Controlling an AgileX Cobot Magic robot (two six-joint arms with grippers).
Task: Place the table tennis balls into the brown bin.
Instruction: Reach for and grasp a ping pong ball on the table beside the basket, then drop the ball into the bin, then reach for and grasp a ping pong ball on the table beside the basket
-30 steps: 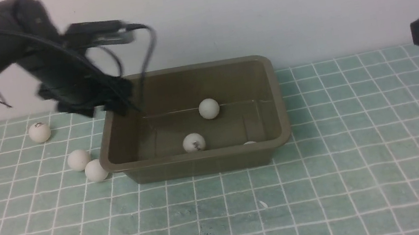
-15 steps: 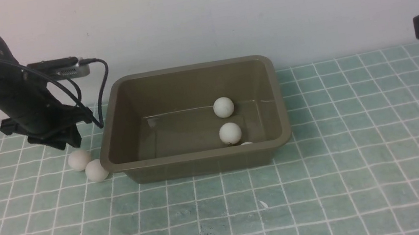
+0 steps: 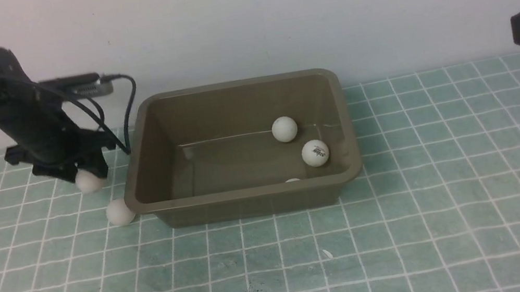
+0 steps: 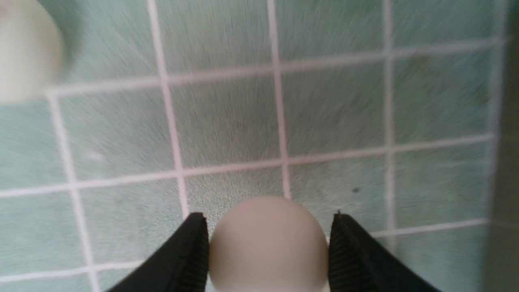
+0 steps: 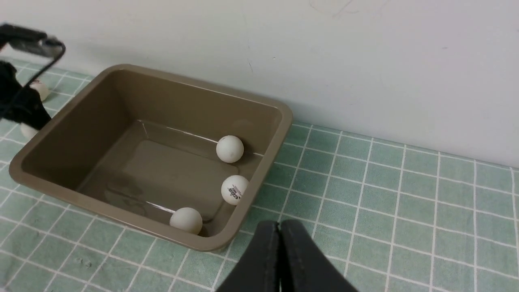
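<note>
Left pincer (image 4: 267, 221) mid-grip, right pincer (image 5: 279, 229) closed.

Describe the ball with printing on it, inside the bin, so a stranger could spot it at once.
Start at the brown bin on the checked cloth. Three white balls lie near its right end; take the middle ball, between the far ball and the near ball. Only it shows a dark printed logo.
</note>
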